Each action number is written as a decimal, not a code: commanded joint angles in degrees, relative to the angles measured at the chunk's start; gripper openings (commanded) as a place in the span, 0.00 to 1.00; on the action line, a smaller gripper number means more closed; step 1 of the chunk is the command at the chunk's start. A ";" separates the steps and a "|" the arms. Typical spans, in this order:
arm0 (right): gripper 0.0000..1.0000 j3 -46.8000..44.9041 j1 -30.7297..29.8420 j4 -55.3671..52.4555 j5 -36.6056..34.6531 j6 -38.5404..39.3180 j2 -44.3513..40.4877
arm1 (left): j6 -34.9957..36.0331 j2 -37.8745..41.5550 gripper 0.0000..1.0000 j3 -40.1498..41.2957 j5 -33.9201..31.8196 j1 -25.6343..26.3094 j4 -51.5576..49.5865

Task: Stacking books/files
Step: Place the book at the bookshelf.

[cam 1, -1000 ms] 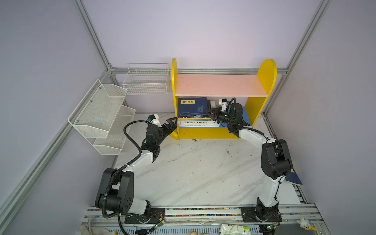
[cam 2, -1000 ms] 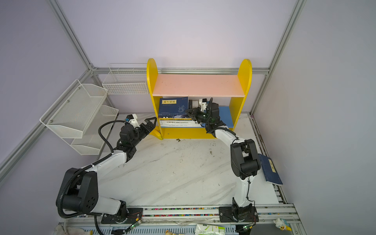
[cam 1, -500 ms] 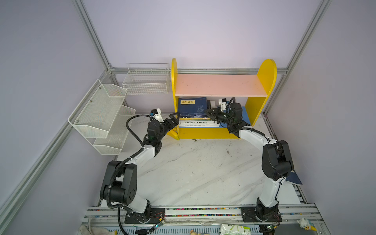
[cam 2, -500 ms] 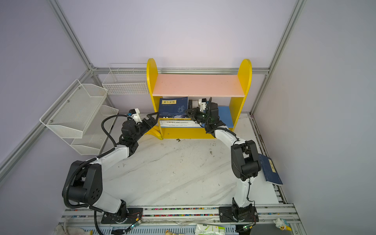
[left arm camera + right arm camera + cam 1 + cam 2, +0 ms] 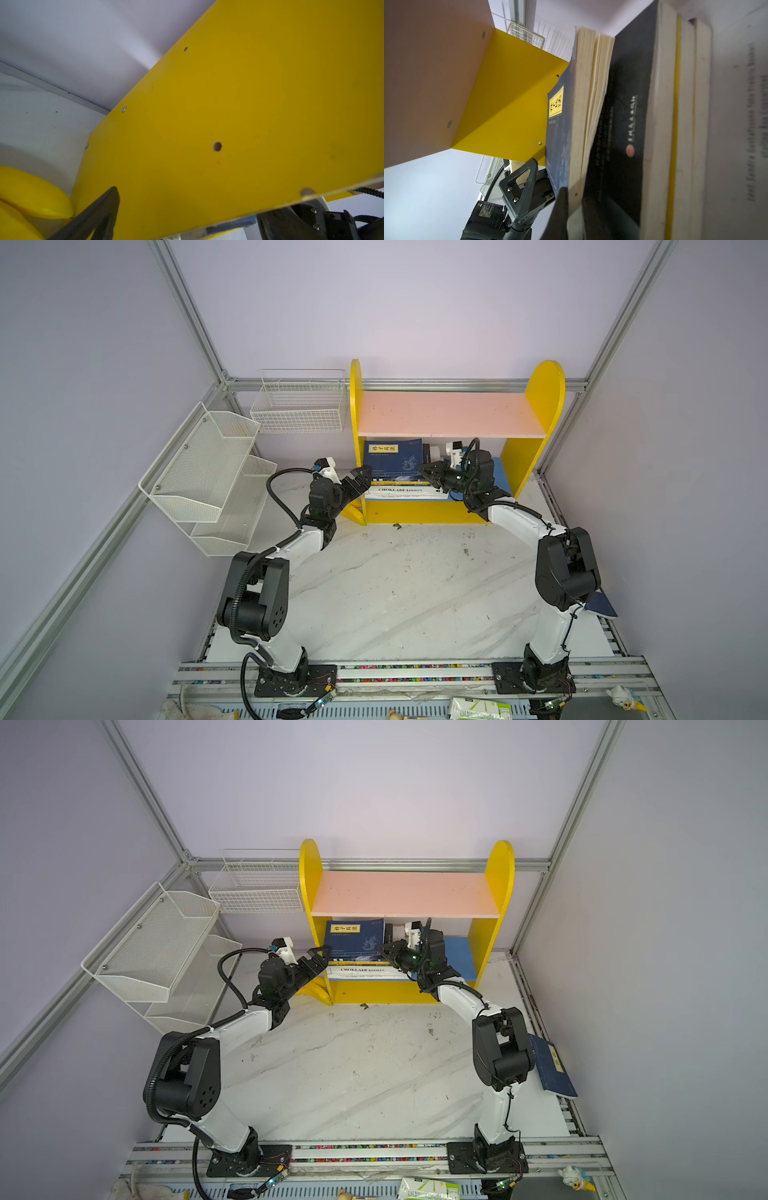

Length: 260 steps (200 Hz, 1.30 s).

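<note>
**Left arm comes in to the shelf while the right arm holds the blue book**

The left gripper (image 5: 362, 481) is now right at the front of the yellow shelf (image 5: 415, 515), by its left wall (image 5: 207, 104); a second ago it hung back over the table (image 5: 395, 593). Its jaws are wide apart and hold nothing. The right gripper (image 5: 428, 475) has not moved; it is squeezed tight on the right edge of the navy book (image 5: 395, 458), and the right wrist view shows pages between its fingers.

I think the book is almost put down; the left gripper may be coming to steady or nudge the pile (image 5: 409, 484) from the other end.

The navy book lies flat, cover up, on top of the pile; the pile sits in the bottom of the shelf, at the left end, under the pink board (image 5: 449, 416). Its yellow label (image 5: 382, 448) is at the back left corner; its long side seems to run side to side along the shelf, but the board hides part of it, so I am not sure. Under it the big white book (image 5: 399, 492) shows its spine to the front. The other navy book (image 5: 550, 1067) lies on the table by the right arm, well apart from the pile; it is not stacked yet.
</note>
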<state>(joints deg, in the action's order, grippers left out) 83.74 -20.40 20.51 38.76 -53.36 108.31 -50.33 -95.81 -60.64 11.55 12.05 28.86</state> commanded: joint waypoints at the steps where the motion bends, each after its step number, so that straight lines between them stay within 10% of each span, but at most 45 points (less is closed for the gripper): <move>1: 0.06 -0.60 -1.36 -2.88 -0.25 2.42 -1.00 | 1.81 0.12 1.00 -6.15 -2.90 0.46 -2.25; 60: 0.15 0.38 -1.34 -5.69 -1.91 4.49 -1.44 | 1.11 -0.94 1.00 -6.80 -7.36 0.60 -9.89; 108: 0.44 3.58 -1.37 -11.94 -6.53 9.47 -1.98 | 1.15 -1.97 1.00 -7.47 -8.78 0.60 -12.38; 260: 0.53 10.72 -0.68 -19.15 -19.46 19.28 -5.12 | 0.29 -1.06 1.00 -5.98 -11.57 0.57 -12.07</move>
<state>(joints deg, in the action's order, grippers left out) 93.82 -21.76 0.14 22.96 -38.54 107.35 -50.26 -96.05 -63.55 4.58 13.41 20.45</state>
